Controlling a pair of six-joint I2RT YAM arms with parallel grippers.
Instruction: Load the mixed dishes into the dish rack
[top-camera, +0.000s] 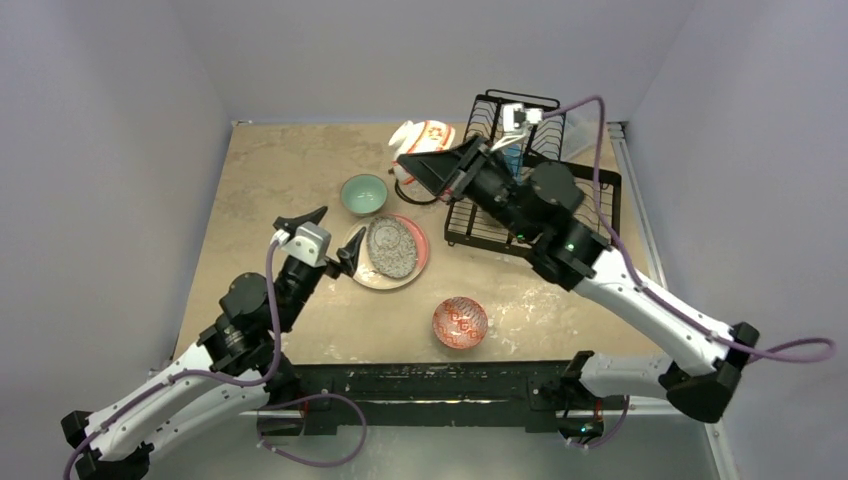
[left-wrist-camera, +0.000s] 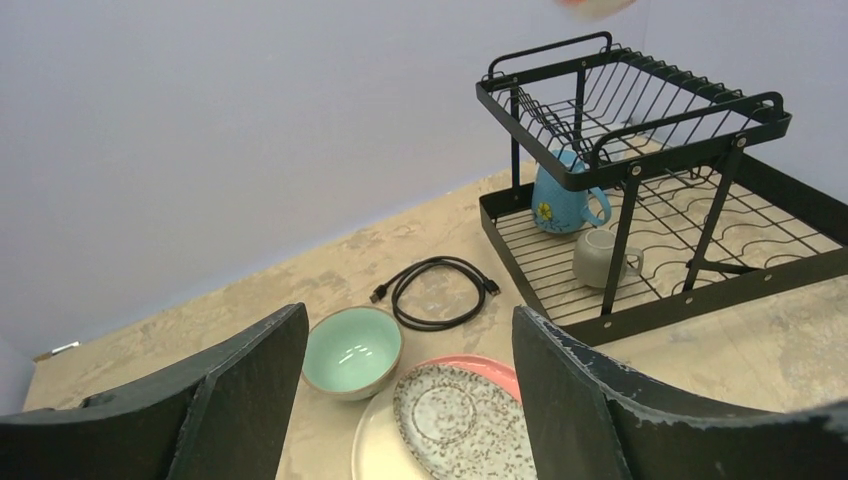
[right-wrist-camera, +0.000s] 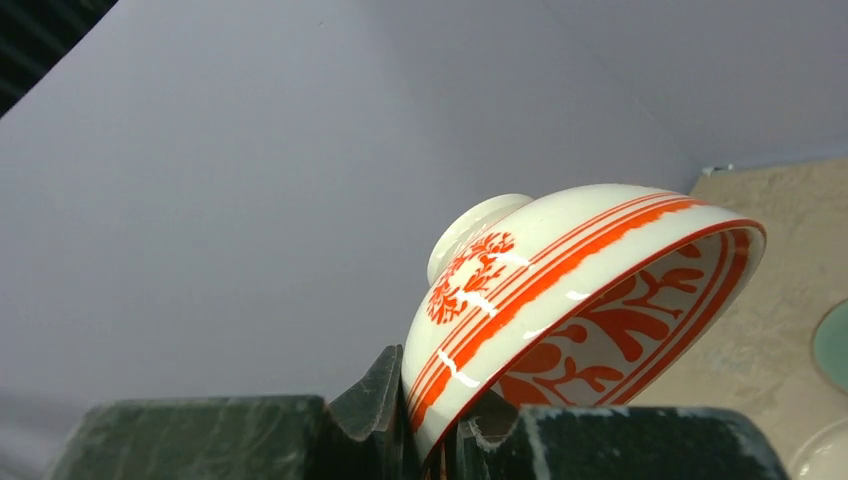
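Beige mottled table (top-camera: 270, 170), pale lilac walls all round. Got the rack (left-wrist-camera: 700, 298) parked at 2 o'clock from above, two tiers of black wire. Down on its lower tier, blue cup (left-wrist-camera: 560, 195) and grey mug (left-wrist-camera: 600, 258) both upside down, mug just at 5 o'clock of the cup in the left wrist view. Right gripper (right-wrist-camera: 437, 425) pinching the rim of a red bowl (right-wrist-camera: 590, 300), one jaw inside and one outside. Bowl tipped on its side, foot pointing away, held up at 12 o'clock right by the rack's 9 o'clock side. Left gripper (top-camera: 342, 222) spread wide with nothing in it, hanging over the 9 o'clock edge of the plate (top-camera: 424, 250). Plate roughly mid-table, speckled oval dish (top-camera: 390, 247) lying flat on it. Teal bowl (top-camera: 364, 194) upright at 11 o'clock of the plate, very close, can't tell if touching. Black cable (left-wrist-camera: 440, 290) coiled on the table between teal bowl and rack. Other red bowl (top-camera: 460, 322) upright at 5 o'clock of the plate, clearly apart from it.
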